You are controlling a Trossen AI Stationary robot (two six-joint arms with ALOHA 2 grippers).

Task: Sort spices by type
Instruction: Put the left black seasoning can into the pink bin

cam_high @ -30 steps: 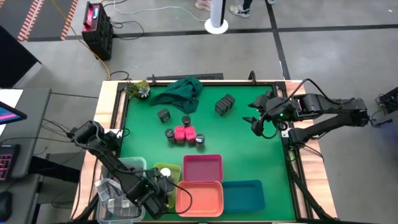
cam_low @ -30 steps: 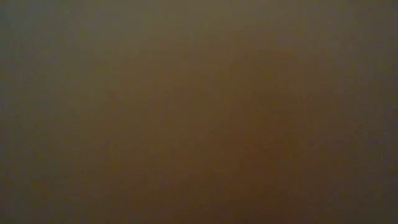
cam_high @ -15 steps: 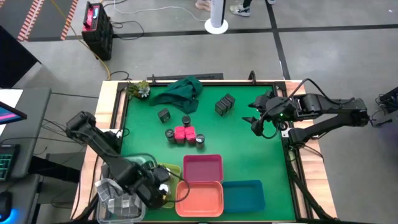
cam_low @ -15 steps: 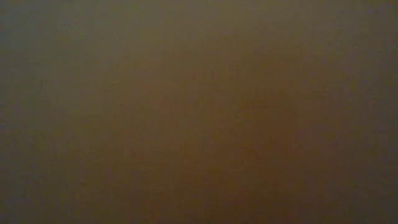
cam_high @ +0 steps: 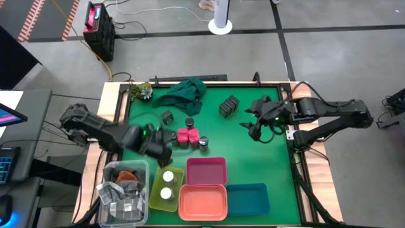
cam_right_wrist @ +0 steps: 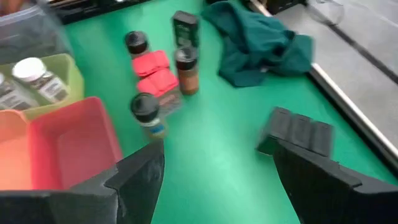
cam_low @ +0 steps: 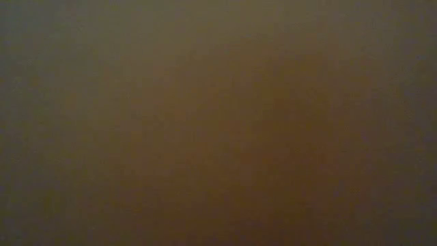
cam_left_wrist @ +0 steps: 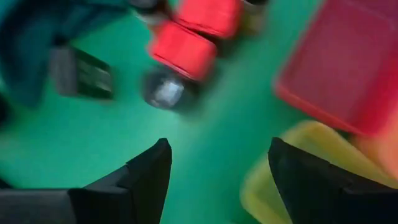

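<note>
Grey concrete floor (cam_high: 329, 69), red-white hazard tape (cam_high: 35, 19).

Low view wholly obscured; motion-blurred pink blocks (cam_left_wrist: 198, 37).

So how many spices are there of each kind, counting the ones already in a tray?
White-lidded round jars: 2, both in the yellow tray
Bright pink blocks: 2
Dark round jars: 3
Dark grey square boxes: 4, one alone and what looks like 3 in a clump
Total: 11
</note>
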